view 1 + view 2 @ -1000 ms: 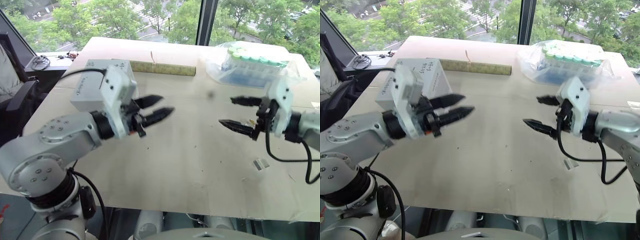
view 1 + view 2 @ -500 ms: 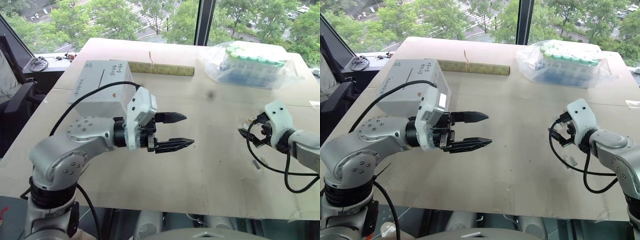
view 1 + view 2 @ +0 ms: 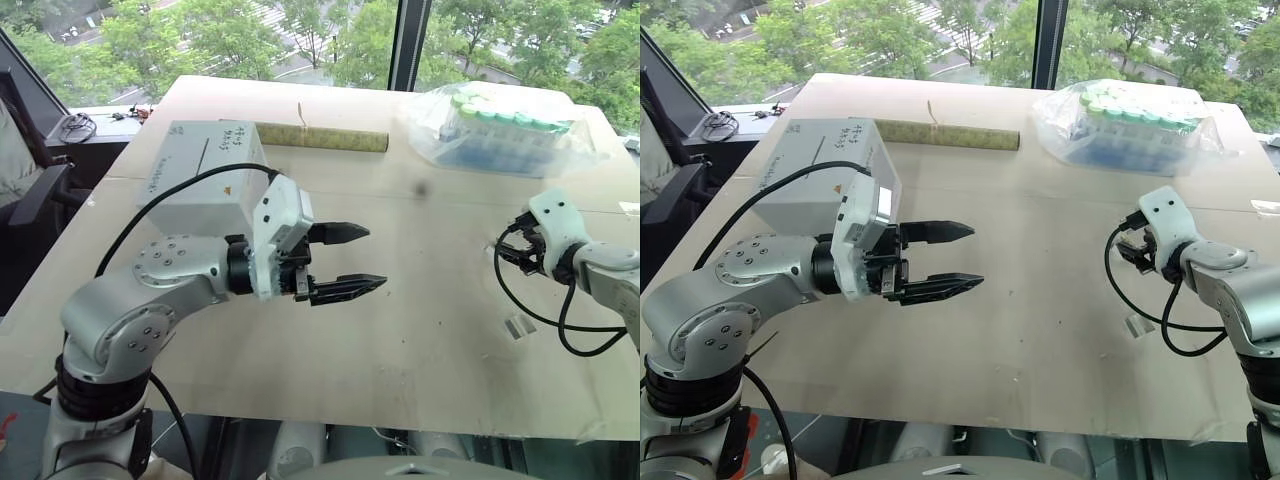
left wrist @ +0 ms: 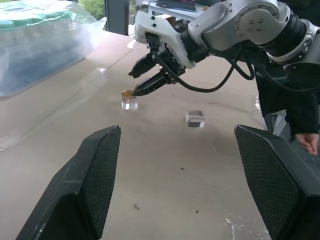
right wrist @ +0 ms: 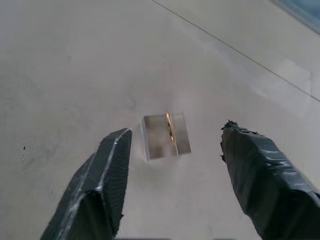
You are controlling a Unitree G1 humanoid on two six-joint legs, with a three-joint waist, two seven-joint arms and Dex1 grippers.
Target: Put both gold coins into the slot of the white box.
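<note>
My right claw (image 5: 172, 175) hangs low over the worktop (image 3: 420, 310) with its two black fingers apart, tilted forward and down. Between the fingertips, and touching neither, sits a small clear block (image 5: 165, 136) with a gold coin (image 5: 170, 129) standing on edge in a groove across its top. In the left wrist view the same claw's tips reach to just above that block, with a glint of gold at the tips. A second clear block (image 4: 195, 118) lies nearby on the bare worktop, apart from the first; I cannot tell whether it carries a coin.

My left claw (image 3: 350, 262) is held out above the middle of the worktop, pointing across toward my right side, nearly level. Its fingers (image 3: 345, 289) stand wide apart and hold nothing.

Behind my left arm, on the left part of the worktop, stands the white box (image 3: 195, 180). It has black handwriting (image 3: 233, 136) near its far top edge and a thin dark line, the slot (image 3: 202, 158), running along its top. A small yellow mark shows on the side facing me. Both claws are well apart from the box.

Beyond it a long greenish roll (image 3: 325, 137) lies across the far side of the worktop. At the far right is a clear bag of green-capped tubes (image 3: 505, 130).
</note>
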